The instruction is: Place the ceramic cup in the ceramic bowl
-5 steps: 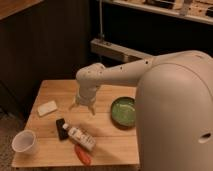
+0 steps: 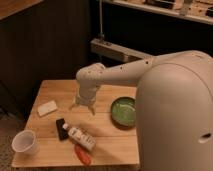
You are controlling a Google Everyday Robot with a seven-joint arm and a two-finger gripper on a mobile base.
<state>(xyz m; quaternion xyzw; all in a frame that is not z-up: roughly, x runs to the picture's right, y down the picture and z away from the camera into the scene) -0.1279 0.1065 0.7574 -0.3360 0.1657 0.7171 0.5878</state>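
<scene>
The ceramic cup (image 2: 26,142) is a small plain white cup standing upright at the near left corner of the wooden table (image 2: 105,92). The ceramic bowl (image 2: 123,110) is shallow, glossy green inside with a dark rim, and sits at the table's right side, partly behind my white arm body. My gripper (image 2: 83,107) hangs from the white arm over the middle of the table, pointing down, with its fingers spread apart and nothing between them. It is well right of and beyond the cup, and left of the bowl.
A white bottle with a printed label (image 2: 81,137) lies next to a black object (image 2: 61,128) near the front. An orange-red object (image 2: 83,155) lies at the front edge. A pale sponge (image 2: 47,107) lies at the left. A metal fixture (image 2: 112,50) stands behind the table.
The gripper has not moved; the cup, bowl and other objects have not moved.
</scene>
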